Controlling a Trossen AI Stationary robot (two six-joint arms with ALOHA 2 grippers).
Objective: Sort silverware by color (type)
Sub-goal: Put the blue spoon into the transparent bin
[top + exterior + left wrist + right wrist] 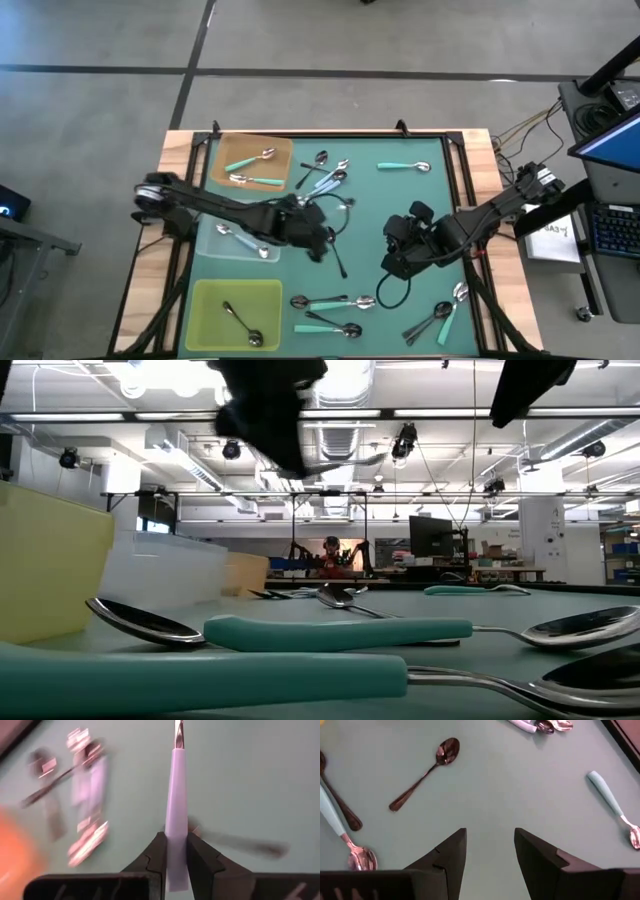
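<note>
Closest to the table-level camera, mint-handled spoons [335, 633] lie across the green mat [400, 200], their steel bowls pointing toward the right; seen from above they sit just beside the yellow-green tray [205, 305], which holds one black-handled spoon [240, 322]. A further few spoons [438, 318] lie on the mat on the far side of that pair from the tray. Farther from the yellow-green tray, over the middle of the mat, my left gripper [318, 236] pinches a pale blue spoon handle [176, 815] between its two dark fingers [156, 857], the handle standing straight out from the jaws with its metal neck beyond; a black-handled spoon [338, 258] lies on the mat just beside it. My right gripper [490, 852] hovers over bare mat level with the left one and further from the tray, its fingers spread with nothing between them, a dark steel spoon [424, 774] and a mint-handled spoon [612, 805] lying ahead of it. The clear tray [215, 245] next beyond the yellow-green one holds two spoons. Farthest from the yellow-green tray, the brown tray [280, 150] carries two mint-handled spoons [250, 170], a cluster of pale blue and black spoons [328, 172] lies just beside it, and one lone mint spoon [403, 166] rests well apart near the mat's far edge
</note>
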